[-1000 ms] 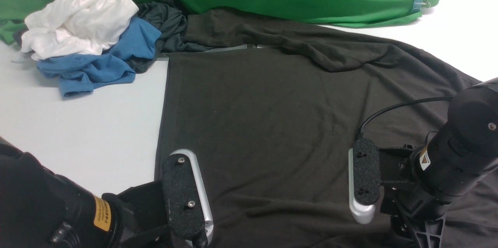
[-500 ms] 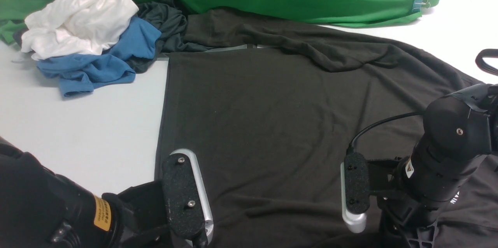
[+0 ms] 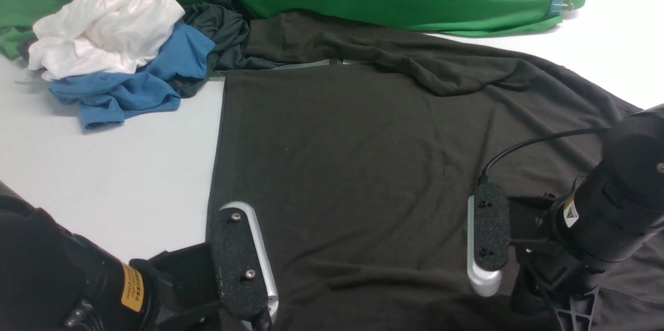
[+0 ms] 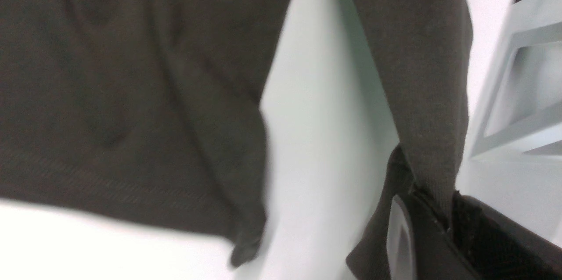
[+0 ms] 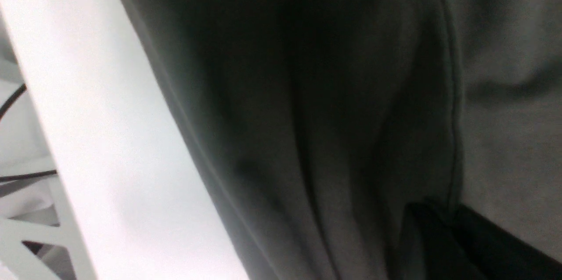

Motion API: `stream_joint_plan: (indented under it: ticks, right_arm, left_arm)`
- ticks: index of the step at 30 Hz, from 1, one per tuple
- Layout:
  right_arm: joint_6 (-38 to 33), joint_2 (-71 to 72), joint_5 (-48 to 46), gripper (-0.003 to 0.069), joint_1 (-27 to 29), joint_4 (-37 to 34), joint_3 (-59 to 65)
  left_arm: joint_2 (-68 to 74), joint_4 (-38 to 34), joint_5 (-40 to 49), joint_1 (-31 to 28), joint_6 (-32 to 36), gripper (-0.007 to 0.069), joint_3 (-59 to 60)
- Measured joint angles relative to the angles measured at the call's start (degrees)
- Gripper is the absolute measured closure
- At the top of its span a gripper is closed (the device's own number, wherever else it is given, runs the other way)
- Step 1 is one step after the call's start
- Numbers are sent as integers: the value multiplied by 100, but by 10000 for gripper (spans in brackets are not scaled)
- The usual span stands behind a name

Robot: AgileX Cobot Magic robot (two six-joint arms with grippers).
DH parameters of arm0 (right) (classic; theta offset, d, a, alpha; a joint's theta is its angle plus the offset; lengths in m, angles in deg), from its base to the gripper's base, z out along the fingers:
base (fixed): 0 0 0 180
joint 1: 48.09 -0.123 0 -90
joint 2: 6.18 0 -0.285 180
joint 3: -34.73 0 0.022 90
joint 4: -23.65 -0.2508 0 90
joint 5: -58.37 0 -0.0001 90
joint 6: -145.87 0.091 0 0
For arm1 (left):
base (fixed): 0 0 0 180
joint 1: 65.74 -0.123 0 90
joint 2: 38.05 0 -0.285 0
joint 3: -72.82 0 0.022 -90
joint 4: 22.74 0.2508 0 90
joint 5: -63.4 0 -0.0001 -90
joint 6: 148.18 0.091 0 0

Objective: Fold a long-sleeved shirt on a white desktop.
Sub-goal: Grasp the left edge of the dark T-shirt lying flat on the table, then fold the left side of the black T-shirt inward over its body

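Smooth charcoal long-sleeved shirt (image 3: 353,154) lies flat on the matte white table (image 3: 104,165). Crumpled white garment (image 3: 104,25) and blue garment (image 3: 135,82) sit at ten o'clock. Left gripper (image 4: 443,218) and right gripper (image 5: 452,223) each pinch its fabric.

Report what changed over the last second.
The right gripper swung briefly left and returned, and its jaws closed on the long-sleeved shirt. The left gripper edged slightly left, still clamped on the shirt. The spread body and the clothes pile stayed put.
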Motion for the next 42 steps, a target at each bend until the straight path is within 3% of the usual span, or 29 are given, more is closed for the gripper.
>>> stream_joint_plan:
  ticks: [8, 20, 29, 42]
  right_arm:
    - [1086, 6, 372, 617, 5, 687, 0]
    - [1963, 6, 708, 617, 20, 763, 0]
    - [2283, 6, 887, 617, 202, 763, 0]
    - [2289, 6, 1446, 617, 379, 763, 0]
  left_arm:
    - [0, 570, -6, 0, -384, 564, 0]
    - [91, 1030, -1044, 0, -662, 564, 0]
    - [837, 1364, -1182, -84, -848, 564, -11]
    - [1022, 428, -809, -1144, -400, 564, -755]
